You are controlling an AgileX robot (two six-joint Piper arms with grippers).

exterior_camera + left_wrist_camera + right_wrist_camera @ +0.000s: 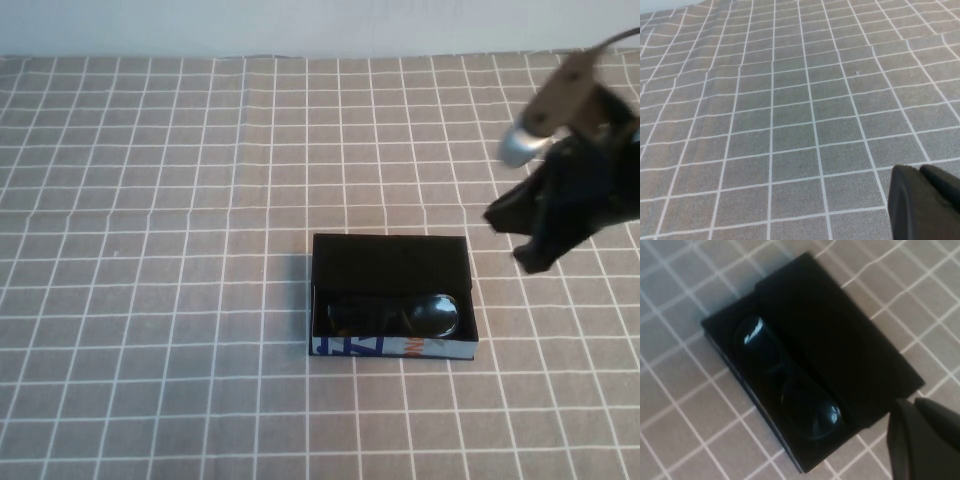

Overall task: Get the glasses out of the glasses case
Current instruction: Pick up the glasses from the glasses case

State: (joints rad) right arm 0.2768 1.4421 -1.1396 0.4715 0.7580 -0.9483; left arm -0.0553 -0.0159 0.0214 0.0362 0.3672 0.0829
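Surface: a table (150,300) is covered by a grey cloth printed with a white grid; slight creases are seen in the cloth in the left wrist view.
Room: a pale, plain wall (300,25) is seen behind the far edge of the table.
Right arm: the dark, blurred arm is seen at the right side of the high view, raised above the cloth, with a tan link and a silver joint above it.
Right gripper: the right gripper (530,245) is held in the air just beyond the case's far right corner, touching nothing and holding nothing; whether its fingers are apart or together cannot be told.
Left gripper: the left gripper (925,200) is seen only in its own wrist view, as a dark tip over bare cloth; nothing is held, and whether it is apart or together cannot be told.
Glasses case: the glasses case (392,262) lies open and flat near the middle of the table, black inside, with blue and orange print on its white near wall.
Glasses: the glasses (395,317) are lying inside the case along its near wall, lenses up, with light reflected on one lens (752,332).
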